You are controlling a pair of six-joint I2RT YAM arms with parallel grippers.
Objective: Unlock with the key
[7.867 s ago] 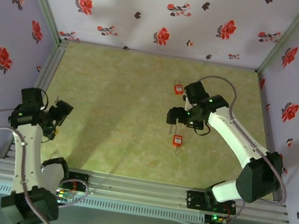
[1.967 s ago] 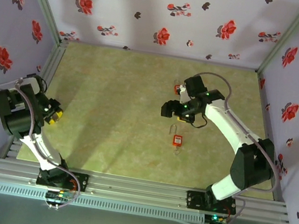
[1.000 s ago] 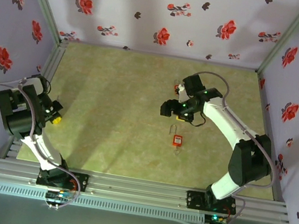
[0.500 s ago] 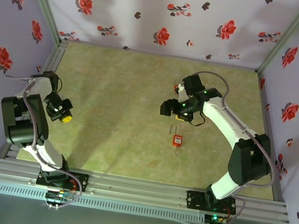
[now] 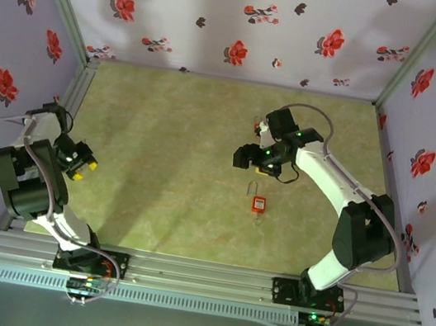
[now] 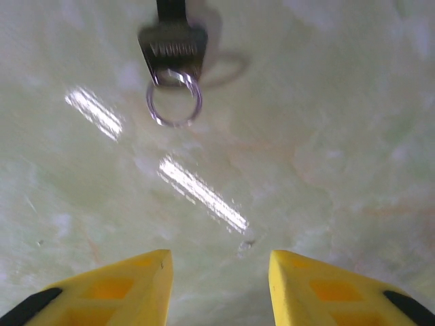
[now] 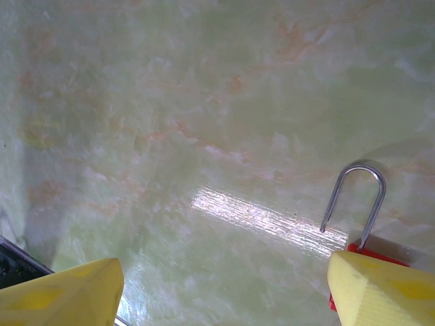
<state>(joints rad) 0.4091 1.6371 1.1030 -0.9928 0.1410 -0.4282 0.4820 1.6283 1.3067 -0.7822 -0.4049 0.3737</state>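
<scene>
a red padlock [image 5: 259,204] with a thin steel shackle [image 5: 252,189] is seen lying flat on the green table [image 5: 168,163]. two padlocks are counted, a second padlock [image 5: 257,128] lying beyond the first, and one dark key [image 6: 172,46] on a steel ring [image 6: 174,105]. the right gripper [image 5: 248,158] is held between the two padlocks, its fingers spread wide with nothing pinched. the left gripper [image 6: 217,259], well left of the red padlock, is drawn back toward the wall since half a second ago. its fingers are parted, and the key is left free on the table just ahead of them.
</scene>
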